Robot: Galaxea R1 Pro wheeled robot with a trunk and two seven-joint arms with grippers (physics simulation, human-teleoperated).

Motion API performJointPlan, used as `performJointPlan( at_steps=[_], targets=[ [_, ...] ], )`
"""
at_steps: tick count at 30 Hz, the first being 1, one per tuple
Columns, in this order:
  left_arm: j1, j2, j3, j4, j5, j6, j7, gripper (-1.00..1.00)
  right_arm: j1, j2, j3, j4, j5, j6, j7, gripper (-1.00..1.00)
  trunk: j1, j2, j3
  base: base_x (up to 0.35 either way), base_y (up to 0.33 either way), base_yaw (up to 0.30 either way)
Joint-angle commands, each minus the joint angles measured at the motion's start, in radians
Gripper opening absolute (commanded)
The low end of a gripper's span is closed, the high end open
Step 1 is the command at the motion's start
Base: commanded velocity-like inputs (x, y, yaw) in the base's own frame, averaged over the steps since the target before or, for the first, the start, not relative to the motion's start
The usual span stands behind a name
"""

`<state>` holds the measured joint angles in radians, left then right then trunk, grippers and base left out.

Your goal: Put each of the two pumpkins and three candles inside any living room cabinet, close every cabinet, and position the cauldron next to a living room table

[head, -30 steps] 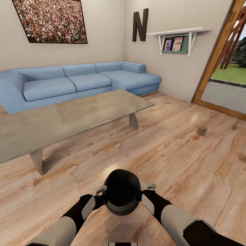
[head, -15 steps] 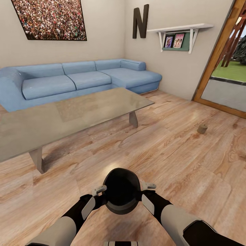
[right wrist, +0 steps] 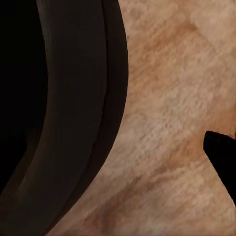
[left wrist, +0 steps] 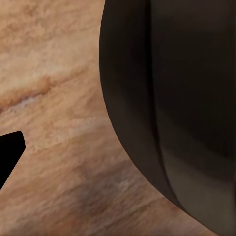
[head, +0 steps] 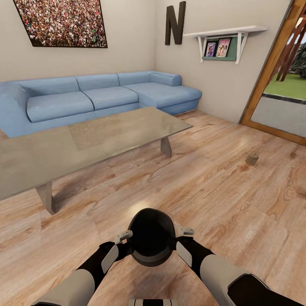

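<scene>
A big dark letter N (head: 175,23) hangs on the pale wall (head: 221,85), just beside a white shelf (head: 225,32). It is the one letter that can be read. Two small bright pictures (head: 216,47) lean under the shelf, but any words on them are too small to read. The large picture (head: 61,22) over the blue sofa (head: 93,100) shows a crowd of tiny dots and has no words.

cauldron (right wrist: 73,113) rim curves close against the wooden floor (right wrist: 167,123); a dark fingertip (right wrist: 221,157) at the edge
</scene>
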<state>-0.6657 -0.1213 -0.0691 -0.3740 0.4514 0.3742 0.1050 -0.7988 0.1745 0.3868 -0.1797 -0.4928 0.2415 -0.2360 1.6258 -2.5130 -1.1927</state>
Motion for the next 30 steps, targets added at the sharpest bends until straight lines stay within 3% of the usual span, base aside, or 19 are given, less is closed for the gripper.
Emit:
performJointPlan(
  at_steps=[1, 30],
  targets=[
    [0.000, 0.001, -0.008, -0.002, 0.001, 0.005, 0.011, 1.00, 0.000, 0.000, 0.007, -0.001, -0.001, 0.005, -0.008, -1.00, 0.000, 0.000, -0.001, 0.000, 0.000, 0.000],
    [0.000, 0.002, -0.008, -0.002, 0.001, 0.005, 0.008, 1.00, -0.001, 0.000, 0.007, -0.001, -0.001, 0.004, -0.008, -1.00, 0.000, 0.000, -0.001, 0.000, 0.000, 0.000]
  ],
)
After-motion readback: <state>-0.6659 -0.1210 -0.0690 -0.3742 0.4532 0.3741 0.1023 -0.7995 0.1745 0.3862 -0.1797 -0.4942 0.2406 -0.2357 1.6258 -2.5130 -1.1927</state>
